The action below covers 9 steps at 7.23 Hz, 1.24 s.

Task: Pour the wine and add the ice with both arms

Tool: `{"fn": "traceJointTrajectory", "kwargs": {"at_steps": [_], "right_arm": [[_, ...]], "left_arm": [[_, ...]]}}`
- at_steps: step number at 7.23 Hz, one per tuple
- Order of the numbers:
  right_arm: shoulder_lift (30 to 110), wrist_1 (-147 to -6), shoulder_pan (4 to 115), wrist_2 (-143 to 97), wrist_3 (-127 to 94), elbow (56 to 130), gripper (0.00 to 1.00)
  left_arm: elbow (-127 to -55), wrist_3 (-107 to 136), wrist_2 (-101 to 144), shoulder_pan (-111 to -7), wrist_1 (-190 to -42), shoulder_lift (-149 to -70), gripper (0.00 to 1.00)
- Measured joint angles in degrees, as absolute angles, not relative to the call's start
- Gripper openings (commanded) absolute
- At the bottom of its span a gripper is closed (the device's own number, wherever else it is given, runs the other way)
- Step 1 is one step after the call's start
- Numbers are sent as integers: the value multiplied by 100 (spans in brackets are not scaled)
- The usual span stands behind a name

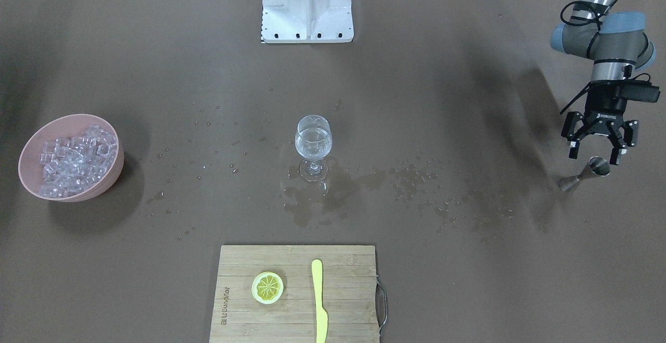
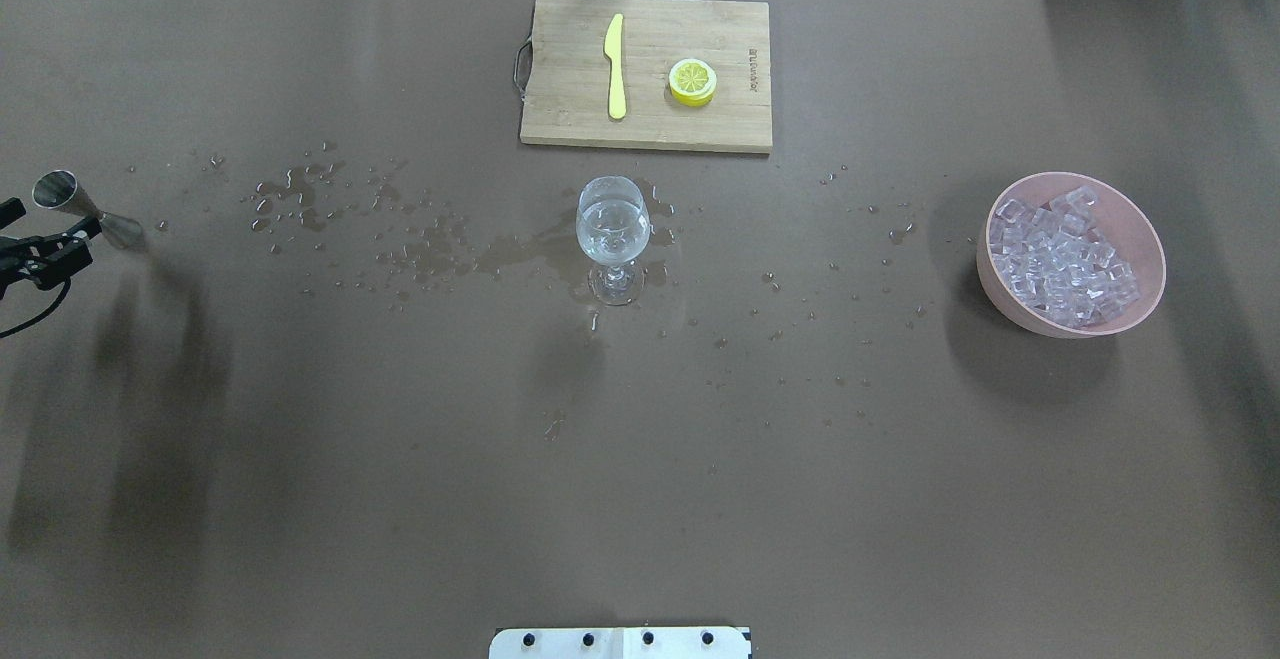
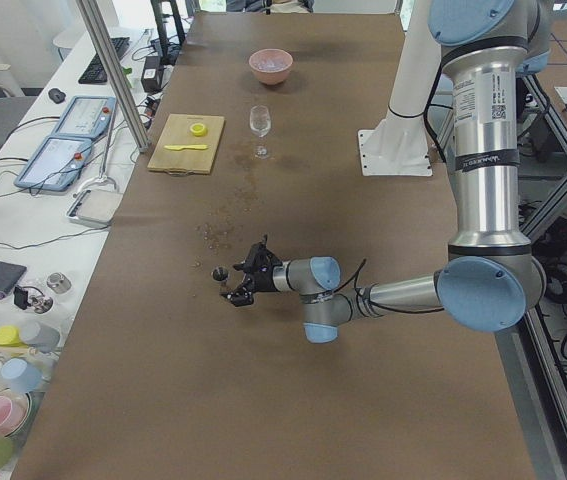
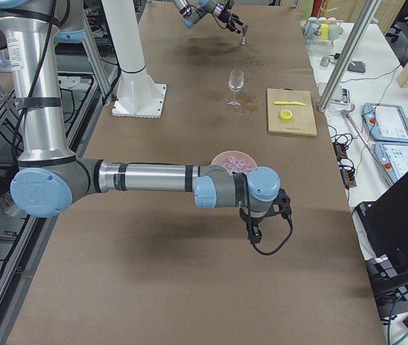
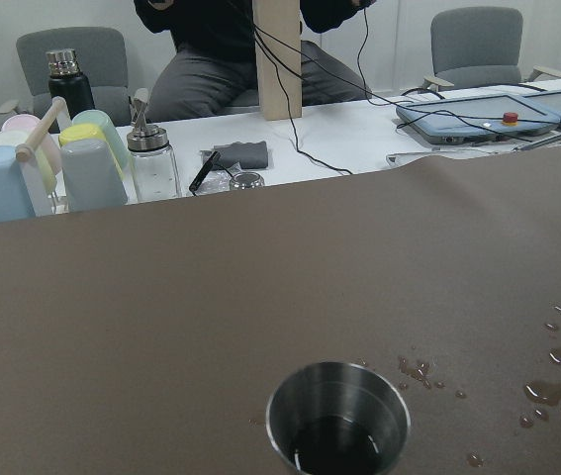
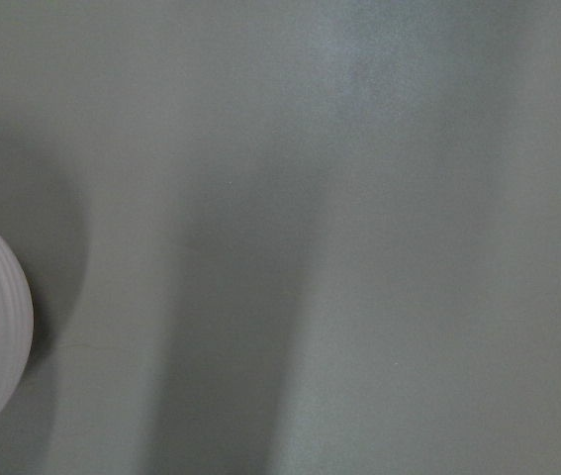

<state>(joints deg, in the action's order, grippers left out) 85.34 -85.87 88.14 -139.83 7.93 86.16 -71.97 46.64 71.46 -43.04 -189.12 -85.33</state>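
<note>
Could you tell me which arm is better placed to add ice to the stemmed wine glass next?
Right. Its black gripper hangs beside the pink bowl of clear ice cubes, whereas the open left gripper is by the steel jigger, well away from that bowl.

I see the brown table [image 2: 400, 489] wet with spilled drops [image 2: 430, 239] around a glass [image 2: 612, 239] at its centre, with a pink bowl [image 2: 1003, 291] well apart toward the robot's right, a steel jigger [image 2: 88, 209] near the left end, a wooden board [image 2: 570, 109] at the far edge and a white pedestal [image 1: 307, 4] opposite.
</note>
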Motion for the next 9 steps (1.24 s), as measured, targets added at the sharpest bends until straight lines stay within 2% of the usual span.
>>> {"fn": "traceJointTrajectory", "kwargs": {"at_steps": [7, 8, 9], "right_arm": [[8543, -8581, 8809, -14071, 800, 8625, 100], [8543, -8579, 8812, -14076, 798, 8638, 100], [8546, -8578, 8814, -14090, 794, 8663, 100]], "left_arm": [[-6580, 4611, 7064, -4248, -18851, -9123, 97], [-6487, 4607, 7065, -4247, -18837, -9169, 92], [-6402, 4606, 7066, -4246, -18825, -9211, 82]]}}
